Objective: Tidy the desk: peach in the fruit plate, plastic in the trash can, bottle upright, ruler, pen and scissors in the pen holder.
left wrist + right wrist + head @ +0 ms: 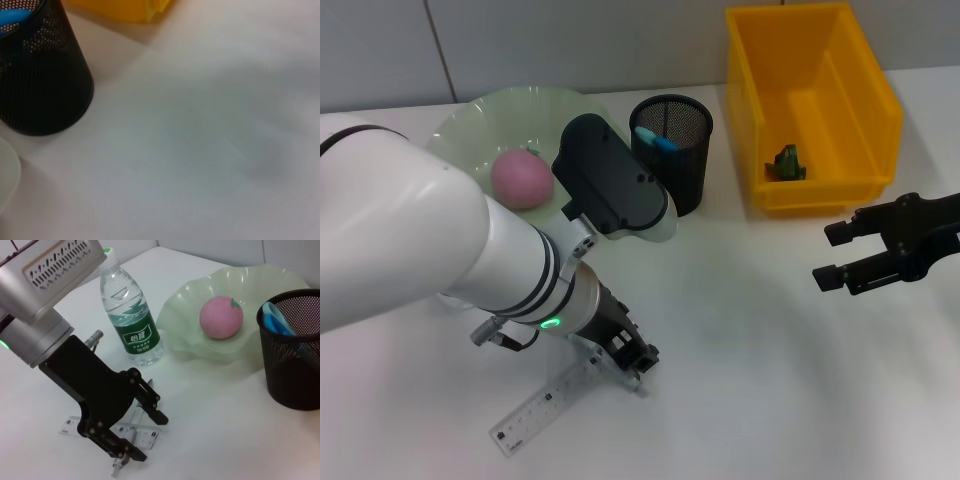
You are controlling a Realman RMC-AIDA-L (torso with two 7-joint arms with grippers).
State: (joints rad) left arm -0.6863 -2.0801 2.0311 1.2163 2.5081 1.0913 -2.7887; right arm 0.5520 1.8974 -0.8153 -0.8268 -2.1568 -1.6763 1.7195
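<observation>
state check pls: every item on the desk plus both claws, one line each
Pink peach: in the pale green fruit plate.
Clear plastic water bottle: upright, capped.
Clear plastic ruler: flat on the table, under the left claw.
Black mesh pen holder: upright, blue item inside.
Yellow plastic bin: holds green toy.
Left claw: open, down at the ruler.
Right claw: open, empty, beside the bin.
</observation>
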